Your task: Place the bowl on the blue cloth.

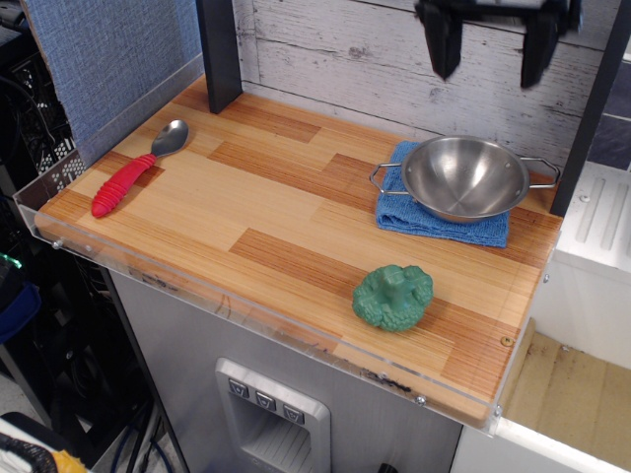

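The shiny steel bowl (464, 177) with two wire loop handles sits upright on the folded blue cloth (434, 221) at the back right of the wooden tabletop. My gripper (491, 44) is high above the bowl at the top edge of the view. Its two black fingers hang down wide apart with nothing between them. It does not touch the bowl.
A steel spoon with a red handle (136, 169) lies at the back left. A green lumpy toy (393, 296) sits near the front right. A dark post (219, 51) stands at the back, a grey-blue fabric panel (113, 59) on the left, and a black upright (590, 113) at the right.
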Controlling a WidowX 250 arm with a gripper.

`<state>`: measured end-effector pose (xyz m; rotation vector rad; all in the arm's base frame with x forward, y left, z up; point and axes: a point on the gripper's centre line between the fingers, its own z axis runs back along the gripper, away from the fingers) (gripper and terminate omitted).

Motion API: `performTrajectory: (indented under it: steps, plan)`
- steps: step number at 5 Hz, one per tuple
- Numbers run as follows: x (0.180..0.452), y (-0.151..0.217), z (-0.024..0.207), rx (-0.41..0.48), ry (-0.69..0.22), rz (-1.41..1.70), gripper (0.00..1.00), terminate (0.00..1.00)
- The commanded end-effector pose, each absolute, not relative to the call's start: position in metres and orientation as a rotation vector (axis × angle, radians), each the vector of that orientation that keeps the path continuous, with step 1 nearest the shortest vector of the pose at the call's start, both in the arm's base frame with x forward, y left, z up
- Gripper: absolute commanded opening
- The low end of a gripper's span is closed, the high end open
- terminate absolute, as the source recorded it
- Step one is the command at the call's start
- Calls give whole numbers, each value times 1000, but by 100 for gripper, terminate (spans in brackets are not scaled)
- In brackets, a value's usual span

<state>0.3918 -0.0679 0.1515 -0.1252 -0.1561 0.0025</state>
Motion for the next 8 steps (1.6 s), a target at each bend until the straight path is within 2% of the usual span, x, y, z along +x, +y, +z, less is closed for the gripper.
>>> performTrajectory:
  steps: [1, 2, 3, 4, 8]
  plan:
    - [355, -42, 211, -63, -219, 71, 100, 0]
    - [344, -28, 213, 39, -150, 103, 100, 0]
    - [344, -22, 202, 57, -94, 70, 100, 0]
    - [345, -21, 196, 26, -75, 51, 100, 0]
    - [345, -21, 196, 26, -75, 51, 100, 0]
